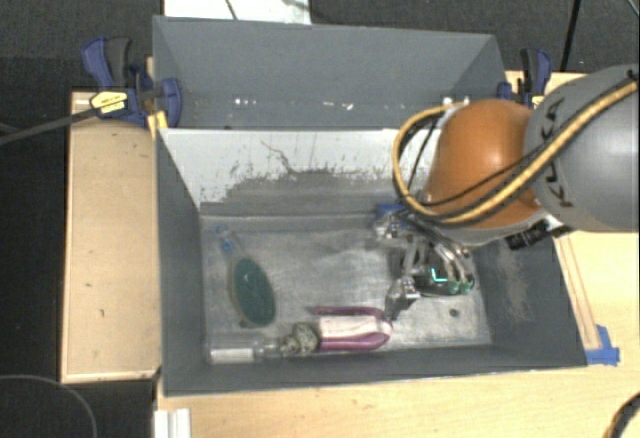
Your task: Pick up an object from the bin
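— Few things in the bin (190, 226): a purple tube (350, 331) by the near wall, a teal oval (252, 289) left.
— And the gripper (402, 294)?
— Low, just right of the tube's end. Wide or narrow, I cannot tell.
— Risk?
— Descending off-centre, it may shove the tube against the wall and grasp nothing.

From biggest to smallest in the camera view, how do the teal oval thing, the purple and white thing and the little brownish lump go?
1. Tied for largest: teal oval thing and purple and white thing. One looks wider and the other longer, so they are too alike to rank.
2. Smallest: brownish lump, clearly.
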Tool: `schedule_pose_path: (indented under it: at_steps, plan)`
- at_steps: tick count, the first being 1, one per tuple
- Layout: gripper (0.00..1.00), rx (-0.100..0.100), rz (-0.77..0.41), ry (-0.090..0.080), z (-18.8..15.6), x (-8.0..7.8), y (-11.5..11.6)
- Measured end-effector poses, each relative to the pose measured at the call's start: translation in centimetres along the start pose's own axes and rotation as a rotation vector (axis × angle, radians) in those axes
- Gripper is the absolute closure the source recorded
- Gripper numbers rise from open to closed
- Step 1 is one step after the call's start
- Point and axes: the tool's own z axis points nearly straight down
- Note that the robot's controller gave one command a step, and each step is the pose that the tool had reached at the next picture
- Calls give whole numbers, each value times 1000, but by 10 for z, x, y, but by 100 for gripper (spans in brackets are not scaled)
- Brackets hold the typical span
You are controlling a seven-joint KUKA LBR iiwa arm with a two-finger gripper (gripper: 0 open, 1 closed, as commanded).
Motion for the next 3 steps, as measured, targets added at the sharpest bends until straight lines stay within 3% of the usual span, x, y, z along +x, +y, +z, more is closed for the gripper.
schedule_pose_path:
  at_steps: [1,2,3]
  plan:
    - [0,0,-88,-14,65,30,42]
    - [100,1,-82,7,64,35,41]
    - [100,-1,-31,-14,-69,22,53]
